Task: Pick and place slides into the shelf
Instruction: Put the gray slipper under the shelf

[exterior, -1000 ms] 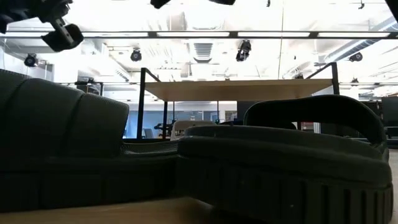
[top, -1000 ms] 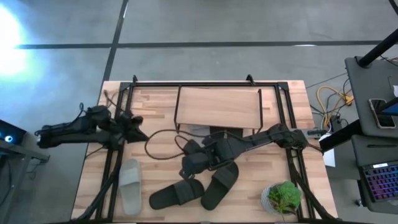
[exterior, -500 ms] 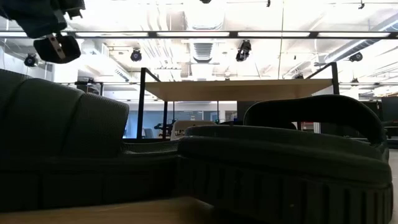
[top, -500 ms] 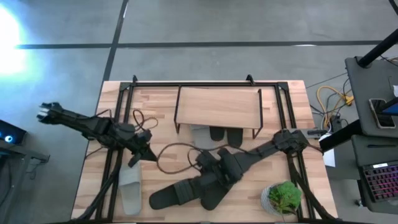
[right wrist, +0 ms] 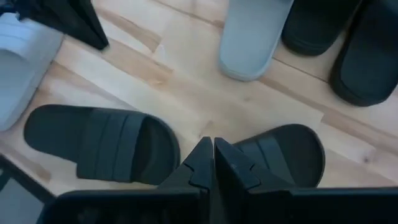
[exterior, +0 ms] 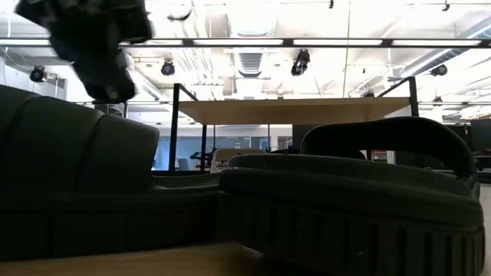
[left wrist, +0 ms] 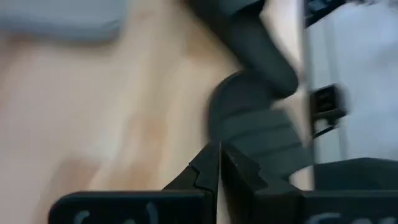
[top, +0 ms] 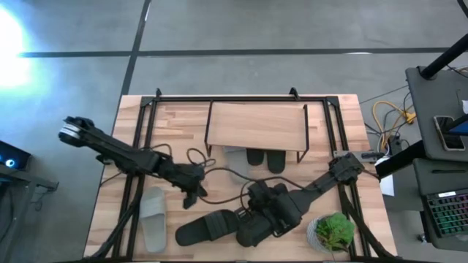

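Both hands, left (top: 191, 196) and right (top: 257, 219), closed, empty; shelf (top: 256, 125) half-hiding three slides (top: 254, 158).

**Both arms swing toward the front of the table**

The left gripper (top: 199, 194), fingers pressed together, now reaches out over the middle of the table (top: 183, 117), having come from the left edge past the grey slide (top: 152, 217) to a spot near the black slides (top: 208, 227). The right gripper (top: 257, 219), also closed, has moved from in front of the shelf (top: 256, 124) to above the black pair. In the low view the left arm's dark bulk (exterior: 92, 38) looms larger.
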Controlling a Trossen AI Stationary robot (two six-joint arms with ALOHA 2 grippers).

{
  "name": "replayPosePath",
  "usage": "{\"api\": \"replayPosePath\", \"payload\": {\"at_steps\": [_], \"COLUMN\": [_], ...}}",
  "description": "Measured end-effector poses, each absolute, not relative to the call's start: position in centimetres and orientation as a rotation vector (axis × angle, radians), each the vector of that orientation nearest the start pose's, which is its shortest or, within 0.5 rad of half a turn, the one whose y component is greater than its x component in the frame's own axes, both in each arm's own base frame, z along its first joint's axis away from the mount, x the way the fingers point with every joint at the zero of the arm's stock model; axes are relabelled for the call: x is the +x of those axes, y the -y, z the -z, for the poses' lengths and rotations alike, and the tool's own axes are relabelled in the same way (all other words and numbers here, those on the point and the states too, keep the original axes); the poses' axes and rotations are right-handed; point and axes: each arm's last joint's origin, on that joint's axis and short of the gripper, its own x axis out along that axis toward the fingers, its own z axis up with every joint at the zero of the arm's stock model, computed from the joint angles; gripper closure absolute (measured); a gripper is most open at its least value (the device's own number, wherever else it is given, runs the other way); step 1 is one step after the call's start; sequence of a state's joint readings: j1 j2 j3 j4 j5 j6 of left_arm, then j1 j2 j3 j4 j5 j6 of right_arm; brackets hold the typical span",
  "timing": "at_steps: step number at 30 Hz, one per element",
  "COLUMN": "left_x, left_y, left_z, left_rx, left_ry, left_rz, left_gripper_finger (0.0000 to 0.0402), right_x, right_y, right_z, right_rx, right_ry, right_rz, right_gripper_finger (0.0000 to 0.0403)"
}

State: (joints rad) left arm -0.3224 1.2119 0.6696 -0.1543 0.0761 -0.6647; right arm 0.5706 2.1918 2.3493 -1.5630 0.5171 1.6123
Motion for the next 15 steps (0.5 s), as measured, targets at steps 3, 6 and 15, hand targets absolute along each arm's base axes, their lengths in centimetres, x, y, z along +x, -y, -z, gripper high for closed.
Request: {"api": "replayPosePath", "payload": {"at_steps": [3, 6, 15], "left_x": [24.6, 25.7, 27.4], "left_y": [7.6, 5.7, 2.4], "left_z": [-20.8, -19.6, -18.1], "left_rx": [-0.584, -0.637, -0.687], "left_ry": [-0.763, -0.762, -0.748], "left_rz": [0.079, -0.131, -0.382], "left_gripper_finger": [0.0402, 0.0402, 0.0402], "right_x": [35.7, 34.8, 31.5], "right_y": [-22.4, -23.6, -27.8], "right_z": [-32.5, -32.5, -31.9], "right_rx": [0.688, 0.705, 0.791], "right_ry": [-0.866, -0.862, -0.741], "right_rz": [0.818, 0.812, 0.828], "right_gripper_finger": [0.0394, 0.0394, 0.0394]}}
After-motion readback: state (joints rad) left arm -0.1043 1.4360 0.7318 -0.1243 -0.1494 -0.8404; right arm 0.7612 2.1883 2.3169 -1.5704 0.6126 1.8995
